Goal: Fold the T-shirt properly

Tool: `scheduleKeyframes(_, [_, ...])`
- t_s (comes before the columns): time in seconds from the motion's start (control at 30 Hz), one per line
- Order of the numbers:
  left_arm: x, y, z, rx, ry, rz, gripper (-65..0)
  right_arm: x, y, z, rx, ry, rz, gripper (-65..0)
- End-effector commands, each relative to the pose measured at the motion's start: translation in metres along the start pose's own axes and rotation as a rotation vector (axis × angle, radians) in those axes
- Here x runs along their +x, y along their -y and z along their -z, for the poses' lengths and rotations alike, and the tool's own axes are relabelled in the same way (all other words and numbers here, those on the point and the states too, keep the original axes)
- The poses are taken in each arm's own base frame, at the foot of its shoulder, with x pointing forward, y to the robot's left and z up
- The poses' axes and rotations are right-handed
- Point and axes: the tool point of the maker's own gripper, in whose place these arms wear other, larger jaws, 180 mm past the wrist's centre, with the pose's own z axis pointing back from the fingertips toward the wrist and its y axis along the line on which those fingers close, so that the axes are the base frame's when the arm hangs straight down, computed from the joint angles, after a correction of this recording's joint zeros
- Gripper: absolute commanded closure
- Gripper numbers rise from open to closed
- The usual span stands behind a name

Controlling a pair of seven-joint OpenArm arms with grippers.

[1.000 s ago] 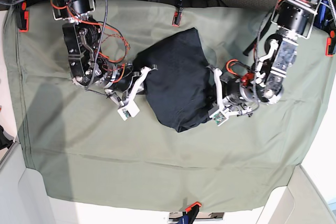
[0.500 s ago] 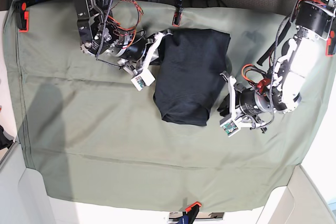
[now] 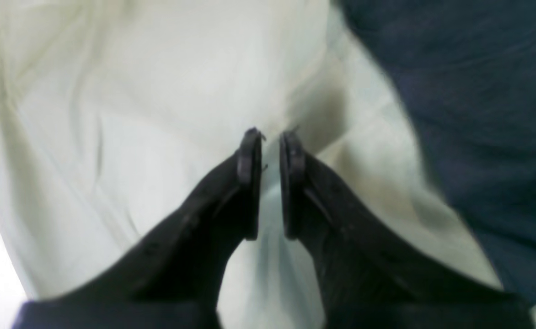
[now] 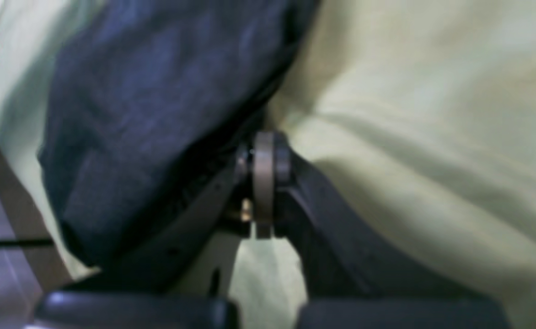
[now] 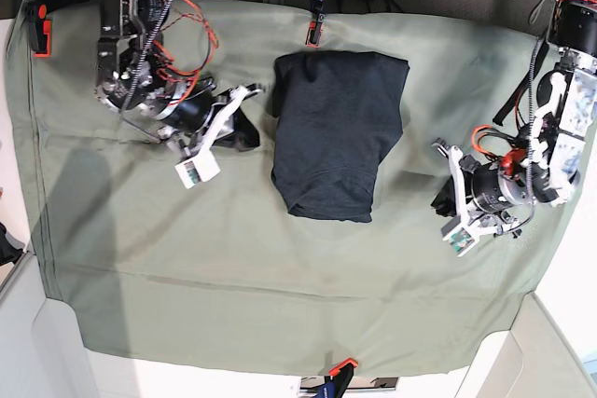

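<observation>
The T-shirt [image 5: 336, 132] lies as a dark folded rectangle on the middle of the green cloth. My right gripper [image 5: 248, 128] is in the air just left of the shirt, not touching it. In the right wrist view the right gripper [image 4: 263, 141] has its pads pressed together with nothing between them, and the T-shirt [image 4: 158, 91] lies close on its left. My left gripper [image 5: 440, 196] sits well to the right of the shirt. The left wrist view shows the left gripper [image 3: 270, 137] with a narrow gap between the fingers, holding nothing, and the T-shirt [image 3: 478, 100] at the upper right.
A sage-green cloth [image 5: 187, 258] covers the table. Red clamps pin it at the back left [image 5: 39, 30], back middle [image 5: 313, 30], right [image 5: 588, 76] and front edge [image 5: 340, 367]. Loose red wires hang from the arm at the back left.
Both grippers have drawn away from the shirt, the right one to the view's left and the left one to the view's right. The shirt now lies straightened and still.
</observation>
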Motion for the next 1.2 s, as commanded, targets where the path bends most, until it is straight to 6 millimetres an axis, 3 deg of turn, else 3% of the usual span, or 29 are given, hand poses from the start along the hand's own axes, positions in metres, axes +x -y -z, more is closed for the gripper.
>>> scheduleKeyframes(0.0, [0.019,-0.003,-0.013,-0.008,0.069,0.027,-8.8,0.024,-0.006,-0.006,0.032,0.082,-0.008,0.0])
scheduleKeyframes(0.1, [0.023,0.019,-0.026,-0.089,0.117,0.035,-8.8,0.035,-0.018,-0.008,0.084,0.128,0.013,0.0])
scheduleKeyframes(0.27, [0.018,0.068,-0.032,-0.261,0.155,0.035,-8.8,0.051,-0.052,0.005,0.167,0.150,-0.033,0.0])
scheduleKeyframes(0.37, [0.011,0.085,-0.026,-0.303,0.158,-0.008,-8.8,0.061,-0.070,0.023,0.166,0.156,-0.136,0.0])
scheduleKeyframes(0.47, [0.001,0.097,-0.011,-0.329,0.165,-0.097,-8.8,0.059,-0.082,0.051,0.163,0.096,-0.231,0.0])
scheduleKeyframes(0.57, [-0.014,0.099,0.013,-0.310,0.150,-0.172,-8.8,0.045,-0.080,0.080,0.165,0.006,-0.282,0.0])
scheduleKeyframes(0.67, [-0.031,0.101,0.028,-0.304,0.126,-0.233,-8.8,0.017,-0.059,0.103,0.126,-0.116,-0.296,0.0])
scheduleKeyframes(0.83, [-0.036,0.100,0.032,-0.304,0.114,-0.255,-8.8,-0.005,-0.038,0.113,0.100,-0.182,-0.264,0.0])
scheduleKeyframes(0.97, [-0.022,0.087,0.032,-0.291,0.125,-0.241,-8.8,0.009,-0.044,0.110,0.115,-0.139,-0.266,0.0])
scheduleKeyframes(1.17, [0.008,0.071,0.015,-0.306,0.172,-0.248,-8.8,0.067,-0.075,0.084,0.151,0.002,-0.341,0.0])
